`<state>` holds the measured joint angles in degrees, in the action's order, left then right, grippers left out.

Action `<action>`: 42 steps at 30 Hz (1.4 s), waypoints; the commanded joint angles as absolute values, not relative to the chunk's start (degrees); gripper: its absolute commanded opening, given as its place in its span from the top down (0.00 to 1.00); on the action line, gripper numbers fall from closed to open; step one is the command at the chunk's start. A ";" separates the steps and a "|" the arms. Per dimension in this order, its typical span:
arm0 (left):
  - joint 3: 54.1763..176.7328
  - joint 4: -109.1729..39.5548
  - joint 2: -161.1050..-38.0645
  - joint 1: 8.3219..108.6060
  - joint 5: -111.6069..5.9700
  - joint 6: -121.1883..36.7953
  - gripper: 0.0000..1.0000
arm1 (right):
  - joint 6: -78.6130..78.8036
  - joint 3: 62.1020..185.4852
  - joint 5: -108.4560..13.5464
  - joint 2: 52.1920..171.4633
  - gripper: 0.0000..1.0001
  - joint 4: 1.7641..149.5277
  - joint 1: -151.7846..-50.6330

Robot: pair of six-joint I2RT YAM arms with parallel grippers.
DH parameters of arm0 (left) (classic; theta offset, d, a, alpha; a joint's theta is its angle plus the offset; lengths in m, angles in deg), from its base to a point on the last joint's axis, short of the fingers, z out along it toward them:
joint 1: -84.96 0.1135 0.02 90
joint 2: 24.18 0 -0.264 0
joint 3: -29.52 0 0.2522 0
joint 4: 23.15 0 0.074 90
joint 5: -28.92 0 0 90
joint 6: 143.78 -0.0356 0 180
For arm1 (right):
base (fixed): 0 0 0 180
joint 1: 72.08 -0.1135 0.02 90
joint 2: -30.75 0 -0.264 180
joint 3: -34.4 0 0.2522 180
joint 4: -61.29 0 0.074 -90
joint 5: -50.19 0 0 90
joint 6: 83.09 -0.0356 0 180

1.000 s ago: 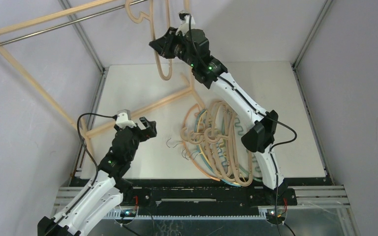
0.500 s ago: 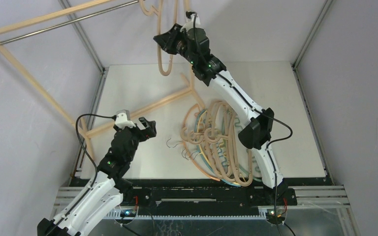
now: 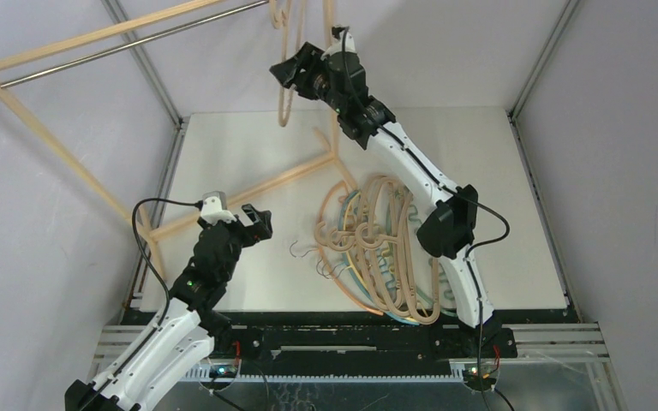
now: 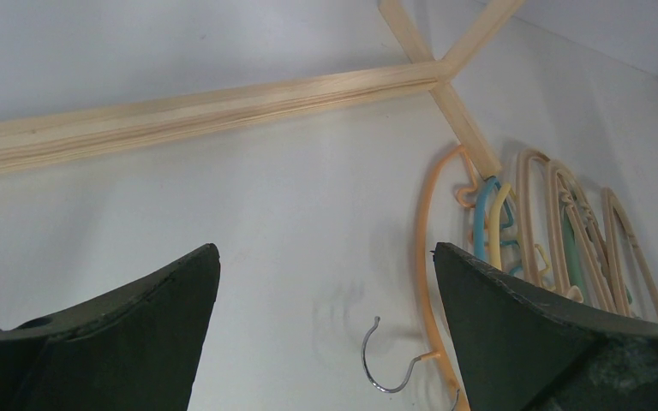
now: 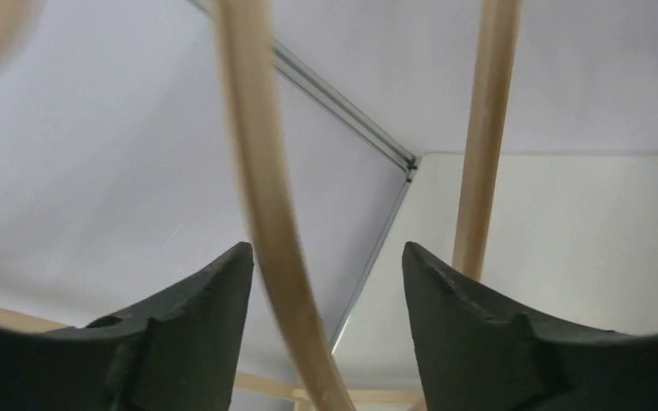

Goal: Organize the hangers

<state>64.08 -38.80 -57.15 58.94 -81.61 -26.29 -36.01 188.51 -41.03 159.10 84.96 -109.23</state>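
Hangers: piled on table beside the right arm; one wooden hanger dangled by the rack, its top cut off.
Right wrist view only: right gripper was spread, with that hanger's bar loose between its fingers.
Left gripper: gaped wide above table, near the orange hanger.
Change: wooden hanger and right gripper had moved sideways, and the jaws had parted.

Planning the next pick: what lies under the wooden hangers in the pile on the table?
Beneath the wooden hangers, an orange hanger, a teal hanger, a yellow hanger and a green hanger poke out; any others are covered.
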 commanded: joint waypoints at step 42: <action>65.14 -33.88 -64.98 58.68 -80.03 -26.22 0.01 | -40.85 100.48 -9.00 100.29 0.24 126.17 -120.16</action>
<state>64.08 -37.19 -64.65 58.94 -81.31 -26.31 -33.91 105.04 -5.40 102.99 121.18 -119.43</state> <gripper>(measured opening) 0.996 0.806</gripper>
